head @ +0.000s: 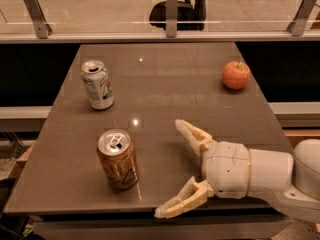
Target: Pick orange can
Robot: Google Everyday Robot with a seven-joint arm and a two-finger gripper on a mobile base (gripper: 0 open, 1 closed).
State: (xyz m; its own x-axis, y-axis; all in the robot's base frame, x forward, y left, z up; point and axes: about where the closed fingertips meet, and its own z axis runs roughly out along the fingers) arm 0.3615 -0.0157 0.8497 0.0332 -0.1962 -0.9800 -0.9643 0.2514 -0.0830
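Brown worktop [165, 84] fills most of the frame. At lower right the white arm [260, 176] holds the gripper [167, 169] near the front edge, cream fingers [192, 133] spread wide, gripping nothing. The orange can [118, 159] stands upright at lower left, apart from them. A white and green can [97, 84] stands upper left, an apple [235, 75] upper right.
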